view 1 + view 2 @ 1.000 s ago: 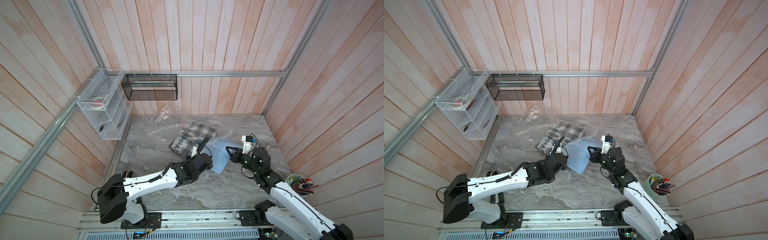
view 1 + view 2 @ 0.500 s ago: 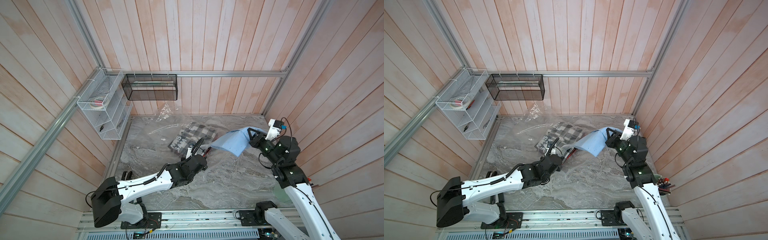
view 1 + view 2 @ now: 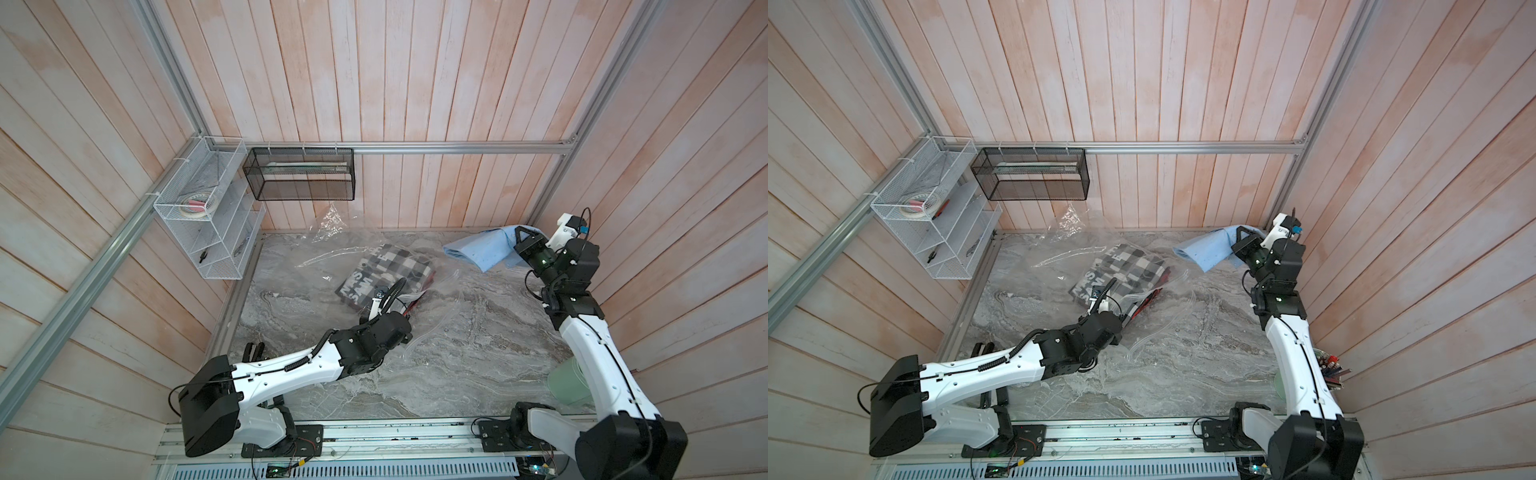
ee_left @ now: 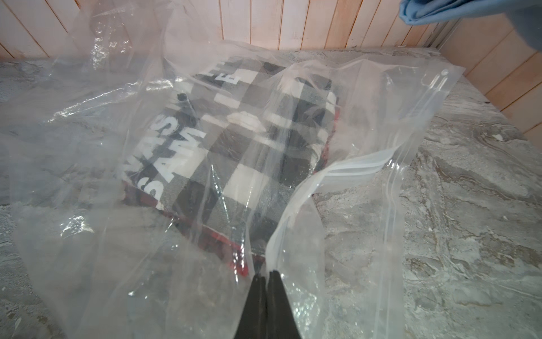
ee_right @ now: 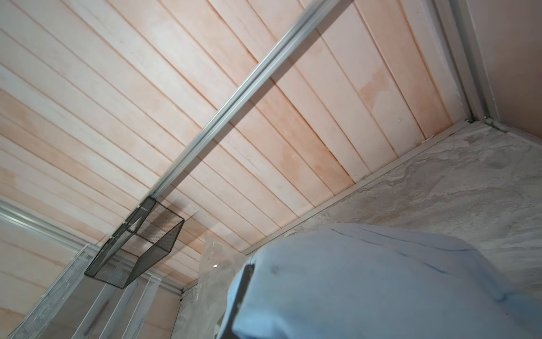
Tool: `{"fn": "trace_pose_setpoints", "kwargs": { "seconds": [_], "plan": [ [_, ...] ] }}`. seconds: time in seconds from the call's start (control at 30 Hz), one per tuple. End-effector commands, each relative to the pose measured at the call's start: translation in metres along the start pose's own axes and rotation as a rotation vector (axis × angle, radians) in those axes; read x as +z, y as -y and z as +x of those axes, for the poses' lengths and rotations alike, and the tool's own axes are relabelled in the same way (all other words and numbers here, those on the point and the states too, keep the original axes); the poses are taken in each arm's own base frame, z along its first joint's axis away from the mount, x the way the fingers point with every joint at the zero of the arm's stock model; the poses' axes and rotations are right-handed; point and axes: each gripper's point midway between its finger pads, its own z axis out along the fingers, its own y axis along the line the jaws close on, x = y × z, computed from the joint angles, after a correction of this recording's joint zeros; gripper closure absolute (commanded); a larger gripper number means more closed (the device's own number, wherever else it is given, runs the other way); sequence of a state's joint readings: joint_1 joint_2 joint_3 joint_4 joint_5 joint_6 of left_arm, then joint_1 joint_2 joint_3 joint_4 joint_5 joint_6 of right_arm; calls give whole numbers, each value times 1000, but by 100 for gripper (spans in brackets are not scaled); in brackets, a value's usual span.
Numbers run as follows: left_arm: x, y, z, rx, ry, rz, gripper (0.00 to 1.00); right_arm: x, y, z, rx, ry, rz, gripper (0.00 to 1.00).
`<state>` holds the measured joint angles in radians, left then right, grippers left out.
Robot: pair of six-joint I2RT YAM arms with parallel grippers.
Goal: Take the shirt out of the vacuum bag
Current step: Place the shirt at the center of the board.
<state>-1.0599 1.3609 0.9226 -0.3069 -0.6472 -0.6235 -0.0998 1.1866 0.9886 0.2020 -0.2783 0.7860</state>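
Held blue shirt (image 3: 482,251) wholly outside vacuum bag (image 4: 67,164), raised near the far right corner of the table (image 3: 457,357), cloth pinched in the closed jaws of right gripper (image 3: 520,236) and draped over it in the right wrist view. Saw the bag crumpled at mid-table, apart from the shirt, mouth gaping, with a folded plaid garment (image 3: 386,270) inside. Gripped the bag's zip edge, at its near side, in the closed jaws of left gripper (image 4: 264,274). Noted on the walls beyond: black mesh basket (image 3: 299,174), white wire rack (image 3: 208,232).
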Motion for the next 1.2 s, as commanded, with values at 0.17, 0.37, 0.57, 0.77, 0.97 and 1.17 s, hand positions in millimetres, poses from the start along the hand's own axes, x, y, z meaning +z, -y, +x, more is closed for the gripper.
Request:
{"fn": "trace_pose_setpoints", "kwargs": {
  "seconds": [0.17, 0.37, 0.57, 0.77, 0.97, 1.17],
  "plan": [
    [-3, -9, 6, -34, -12, -3, 100, 49, 51, 0, 66, 32, -17, 100],
    [0, -8, 12, -48, -25, 8, 100, 61, 122, 56, 139, -27, 122, 100],
    [-1, -7, 11, -44, -24, 11, 100, 32, 171, 116, 164, -65, 301, 100],
    [0, -6, 11, -36, -21, 15, 100, -6, 199, 148, 155, -101, 465, 100],
    [-1, -5, 8, -22, -20, 16, 100, -31, 222, 186, 222, -202, 555, 100],
    [-3, -4, 6, -18, -20, 23, 100, -40, 239, 213, 306, -298, 582, 86]
  ]
}}
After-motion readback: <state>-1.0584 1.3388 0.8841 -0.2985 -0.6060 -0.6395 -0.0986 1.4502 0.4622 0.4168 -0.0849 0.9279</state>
